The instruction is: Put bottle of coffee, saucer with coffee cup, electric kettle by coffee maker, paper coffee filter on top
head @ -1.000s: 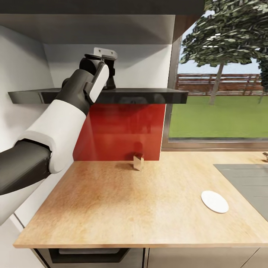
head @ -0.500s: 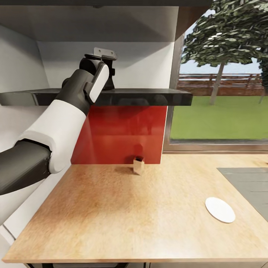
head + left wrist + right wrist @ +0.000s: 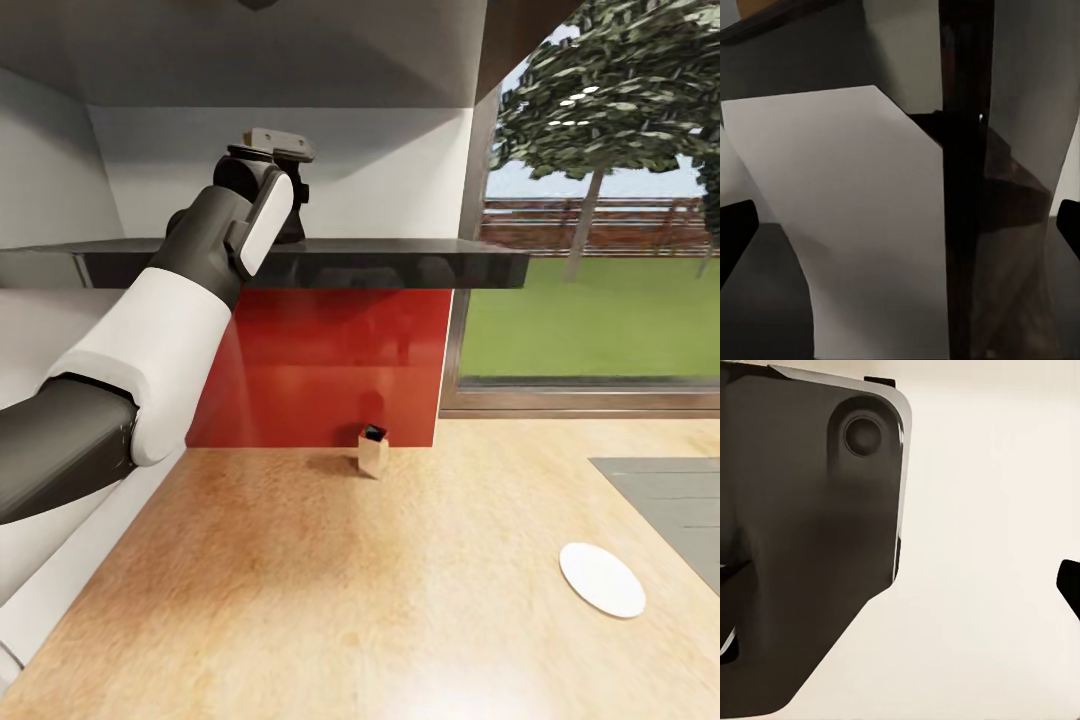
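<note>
On the dark glossy kitchen shelf (image 3: pixel 400 262), behind the raised left arm, a dark object stands just past the wrist; it may be the bottle of coffee, but the arm covers most of it and no yellow cap can be seen, so this is not sure. The left gripper (image 3: pixel 290 195) is up at shelf level near this object, and its fingers are hidden there. The left wrist view gives two dark fingertips (image 3: pixel 735 232) at the far edges, so the jaws look wide apart with a large object between them. The right gripper (image 3: pixel 900 585) also seems open, in front of a pale surface. Below, the flat round white saucer (image 3: pixel 602 580) lies on the pale wood-toned countertop (image 3: pixel 330 600), well apart from a small tan box with a dark top (image 3: pixel 373 452) near the red wall panel (image 3: pixel 320 370). The risk is that a blind grasp pushes the object deeper or tips it off the shelf edge.
</note>
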